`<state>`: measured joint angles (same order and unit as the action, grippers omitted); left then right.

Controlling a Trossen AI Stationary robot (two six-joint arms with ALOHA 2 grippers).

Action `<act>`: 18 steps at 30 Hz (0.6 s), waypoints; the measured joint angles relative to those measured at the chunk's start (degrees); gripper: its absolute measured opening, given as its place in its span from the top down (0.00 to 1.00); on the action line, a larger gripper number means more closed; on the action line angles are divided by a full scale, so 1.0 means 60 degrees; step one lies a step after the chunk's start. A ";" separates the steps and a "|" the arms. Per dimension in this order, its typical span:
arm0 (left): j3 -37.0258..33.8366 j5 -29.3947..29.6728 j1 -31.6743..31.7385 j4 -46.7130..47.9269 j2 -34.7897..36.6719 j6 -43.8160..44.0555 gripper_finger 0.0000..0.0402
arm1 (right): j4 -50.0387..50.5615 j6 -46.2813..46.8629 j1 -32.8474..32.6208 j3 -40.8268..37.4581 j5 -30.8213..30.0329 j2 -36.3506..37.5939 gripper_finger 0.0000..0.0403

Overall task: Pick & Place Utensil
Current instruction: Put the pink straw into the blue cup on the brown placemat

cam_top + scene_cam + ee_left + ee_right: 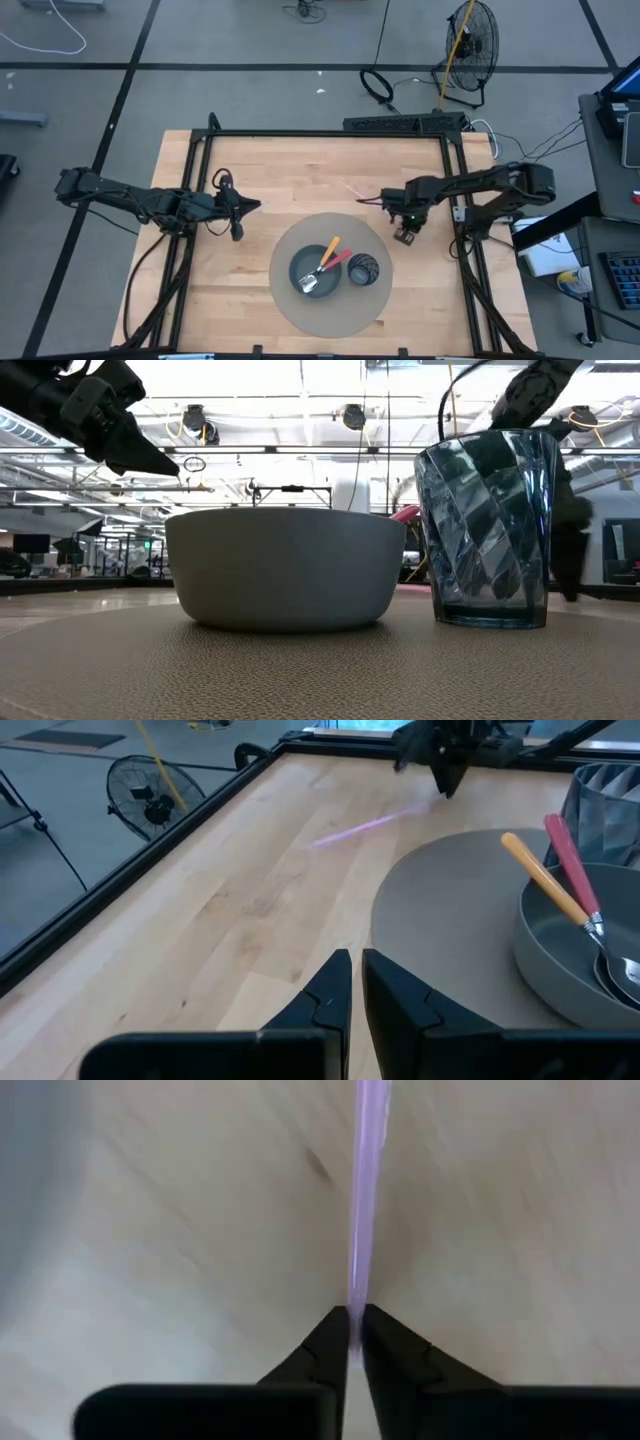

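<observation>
Wooden table [240, 270], right gripper [352, 1330] jaws clamped on lilac utensil [368, 1190] pointing straight ahead, left gripper [355, 982] jaws together.

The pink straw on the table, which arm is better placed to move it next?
Right. The right gripper is already shut on the pink straw, while the left gripper hangs shut, apart from it, across the table.

Overhead looks down — low camera hugs bowl [285, 568].

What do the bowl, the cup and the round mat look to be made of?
Bowl: matte grey, opaque, probably ceramic or melamine; no gloss. Cup: clear blue-tinted plastic or glass, see-through with twisted facets. Round mat: grey-brown with a pebbled grain, likely faux leather or woven vinyl.
</observation>
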<state>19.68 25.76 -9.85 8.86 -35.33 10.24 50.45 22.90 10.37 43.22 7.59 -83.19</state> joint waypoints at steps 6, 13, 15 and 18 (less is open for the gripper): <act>0.0000 0.0004 0.0000 0.0015 -0.0004 0.0004 0.91 | 0.0052 0.0200 0.0005 0.0018 -0.0003 0.0586 0.76; 0.0000 0.0015 0.0000 0.0066 -0.0004 0.0004 0.91 | -0.0452 -0.0221 0.0000 0.0018 -0.0425 0.1148 0.63; 0.0000 0.0022 0.0000 0.0064 -0.0004 0.0004 0.91 | -0.1136 -0.0515 0.0004 0.0018 -0.0949 0.1334 0.61; 0.0000 0.0022 0.0002 0.0062 -0.0004 0.0009 0.91 | -0.2703 -0.1301 0.0004 0.0018 -0.1294 0.1451 0.60</act>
<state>19.68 25.89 -9.83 9.23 -35.35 10.29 34.23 15.10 10.39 43.33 -0.17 -74.48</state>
